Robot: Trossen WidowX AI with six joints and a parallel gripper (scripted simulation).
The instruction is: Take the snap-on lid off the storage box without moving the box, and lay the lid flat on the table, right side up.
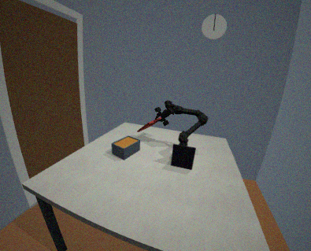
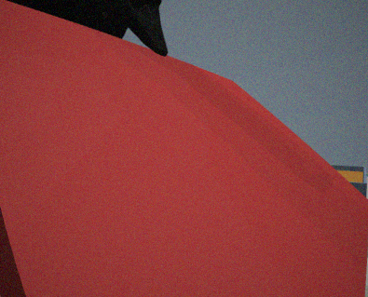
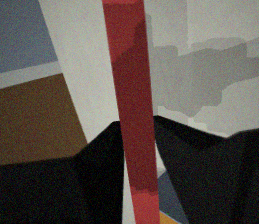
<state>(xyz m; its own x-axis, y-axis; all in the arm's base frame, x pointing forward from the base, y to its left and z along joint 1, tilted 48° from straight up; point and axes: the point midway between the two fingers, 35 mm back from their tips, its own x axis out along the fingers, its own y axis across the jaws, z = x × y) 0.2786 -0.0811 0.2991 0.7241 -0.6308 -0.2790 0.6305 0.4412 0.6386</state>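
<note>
- Holding the red lid (image 1: 146,125) by one edge, the tool (image 1: 160,118) is clamped shut on it, high above the worktop (image 1: 153,202).
- The lid hangs in the air, well apart from the box (image 1: 125,147), tilted so its free end points down toward the box's far side.
- The box stands open on the worktop; its orange inside shows in the top view, and a sliver of it shows at the right edge of the exterior view.
- Looks: the lid is a flat, plain red slab with straight edges and square corners. From the wrist view it reads as a narrow red strip (image 3: 132,110) running between the two dark fingers; in the exterior view its broad face (image 2: 171,179) fills most of the frame.
- Which face is the top I cannot tell from these views.
- Handling, as I judge it: the lid seems stiff, since it keeps a straight line though held at one end only. It looks thin and light, so weight should not trouble the grip.
- A smooth slab pinched at the rim may pivot or slip between the fingers as it is levelled.
- A hold at the middle of an edge, as here, seems the sensible place.
- What remains, I judge, is to level the lid and lower it onto the worktop beside the box without striking it.
</note>
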